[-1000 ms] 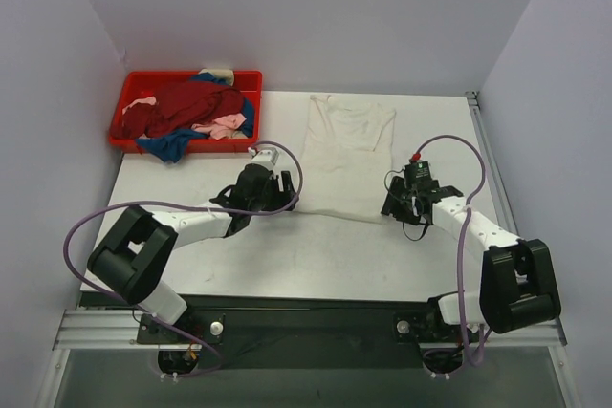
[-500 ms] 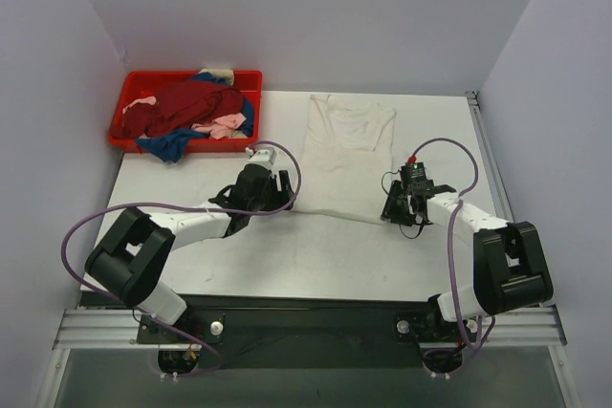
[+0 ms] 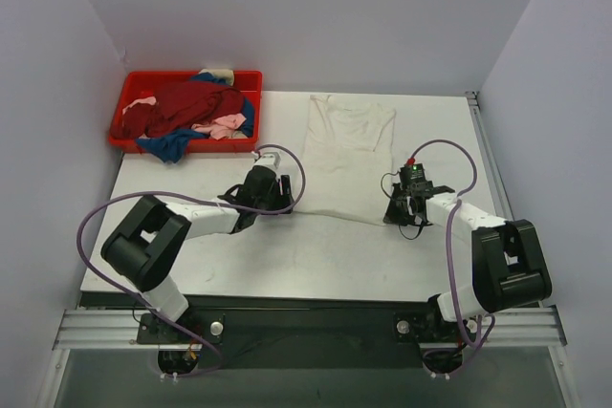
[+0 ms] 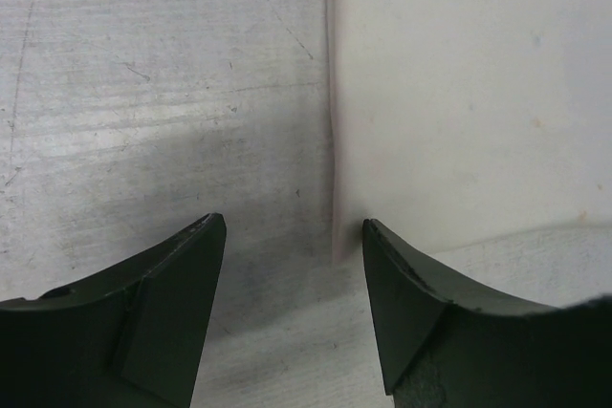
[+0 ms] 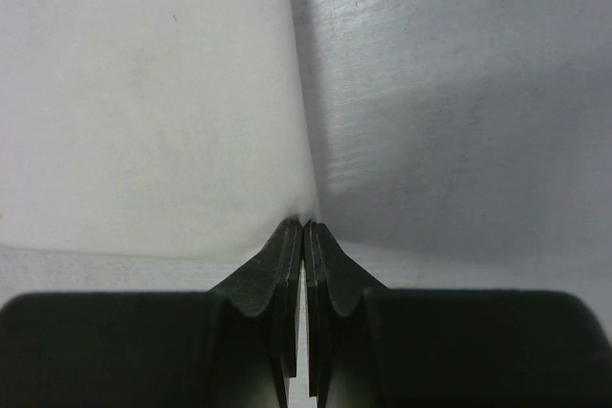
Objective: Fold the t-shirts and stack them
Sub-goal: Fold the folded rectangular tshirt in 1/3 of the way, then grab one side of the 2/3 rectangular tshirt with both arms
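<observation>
1. Since the earlier view, both arms have lowered a little at the near hem, and the right gripper [image 3: 398, 213] has closed.
2. White scratched table [image 3: 316, 255]: carries everything.
3. Large cream-white cloth t-shirt [image 3: 346, 155]: lies flat at centre, collar far, hem toward the arms.
4. Red plastic tray [image 3: 182, 75], far left: holds the heaped dark red, blue and pale pink shirts [image 3: 191, 102].
5. Right gripper [image 5: 303, 226]: jaws pressed together at the right hem corner, apparently pinching the cloth edge.
6. Left gripper [image 4: 292, 236]: jaws apart, straddling the left hem corner, holding nothing. It should settle lower and catch cloth only, so that both corners lift evenly.
</observation>
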You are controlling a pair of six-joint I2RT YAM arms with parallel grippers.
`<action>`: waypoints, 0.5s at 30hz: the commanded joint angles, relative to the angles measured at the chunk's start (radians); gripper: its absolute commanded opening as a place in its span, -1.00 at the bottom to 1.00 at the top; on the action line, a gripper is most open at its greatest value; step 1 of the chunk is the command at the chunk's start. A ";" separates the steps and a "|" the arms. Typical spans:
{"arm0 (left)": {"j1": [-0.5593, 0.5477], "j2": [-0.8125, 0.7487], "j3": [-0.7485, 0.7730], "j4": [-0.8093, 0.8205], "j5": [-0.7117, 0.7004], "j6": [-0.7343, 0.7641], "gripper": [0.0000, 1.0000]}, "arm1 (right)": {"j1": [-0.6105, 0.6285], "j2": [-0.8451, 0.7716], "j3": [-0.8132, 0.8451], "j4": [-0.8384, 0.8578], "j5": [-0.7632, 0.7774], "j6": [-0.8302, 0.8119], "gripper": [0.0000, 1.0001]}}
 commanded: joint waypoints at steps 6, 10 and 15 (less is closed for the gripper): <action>-0.011 0.038 0.041 0.045 0.050 -0.013 0.30 | -0.008 0.000 -0.020 -0.045 0.022 -0.012 -1.00; -0.013 0.060 0.042 0.068 0.089 -0.025 0.19 | -0.008 0.000 -0.018 -0.048 0.023 -0.012 -1.00; -0.023 0.074 0.035 0.082 0.103 -0.039 0.04 | -0.008 -0.005 -0.017 -0.050 0.025 -0.012 -1.00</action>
